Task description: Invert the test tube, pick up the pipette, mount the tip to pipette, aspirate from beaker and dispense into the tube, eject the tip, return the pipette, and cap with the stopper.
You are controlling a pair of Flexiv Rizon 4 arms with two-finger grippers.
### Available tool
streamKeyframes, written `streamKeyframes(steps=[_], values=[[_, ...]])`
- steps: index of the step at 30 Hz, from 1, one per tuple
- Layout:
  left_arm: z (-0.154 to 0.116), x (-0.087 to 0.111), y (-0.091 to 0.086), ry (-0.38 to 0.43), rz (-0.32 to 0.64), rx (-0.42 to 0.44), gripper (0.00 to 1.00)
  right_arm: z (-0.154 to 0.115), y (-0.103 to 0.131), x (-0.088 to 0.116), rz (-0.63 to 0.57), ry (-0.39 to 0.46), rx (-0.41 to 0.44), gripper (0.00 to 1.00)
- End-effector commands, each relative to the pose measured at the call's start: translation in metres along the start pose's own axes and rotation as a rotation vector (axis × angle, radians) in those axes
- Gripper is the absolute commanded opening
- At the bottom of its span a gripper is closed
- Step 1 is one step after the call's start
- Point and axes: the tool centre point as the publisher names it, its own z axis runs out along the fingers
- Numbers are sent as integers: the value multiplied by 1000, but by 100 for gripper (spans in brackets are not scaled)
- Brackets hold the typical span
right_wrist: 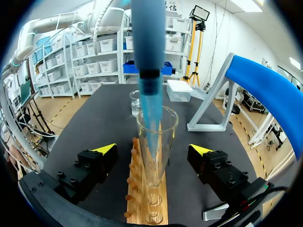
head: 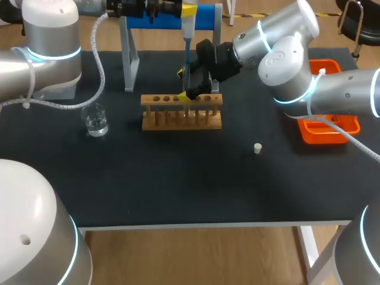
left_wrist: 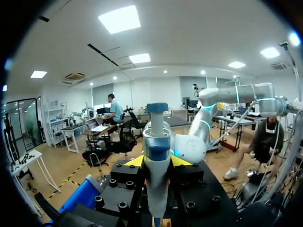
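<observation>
My left gripper (left_wrist: 157,163) is shut on the white and blue pipette (left_wrist: 156,156), and in the head view it (head: 185,10) holds the pipette (head: 187,35) upright above the wooden rack (head: 181,113). The blue tip (right_wrist: 150,118) reaches down into the mouth of the clear test tube (right_wrist: 156,156), which stands upright in the rack (right_wrist: 144,203). My right gripper (right_wrist: 153,151) is open, with a finger on each side of the tube and apart from it; the head view shows this gripper (head: 189,84) at the rack. The beaker (head: 96,120) holds clear liquid. A small white stopper (head: 257,148) lies on the mat.
The blue pipette stand (head: 205,16) on its grey frame rises behind the rack. An orange tray (head: 329,127) sits at the table's right edge, under my right arm. A clear box (right_wrist: 180,90) lies beyond the beaker (right_wrist: 136,101).
</observation>
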Motion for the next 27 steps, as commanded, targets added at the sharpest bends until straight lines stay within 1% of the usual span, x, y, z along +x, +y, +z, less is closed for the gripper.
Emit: streamKeyframes(steps=[1,17,27], values=[[0,3,-3,-8,-2,-7,0,-1,0,-1,0,3,3,100],[6,7,-18,-3,17,-1,0,-1,0,-1,0,3,3,100],[6,10,-24,-2,15,-6,0,-1,0,-1,0,3,3,100]])
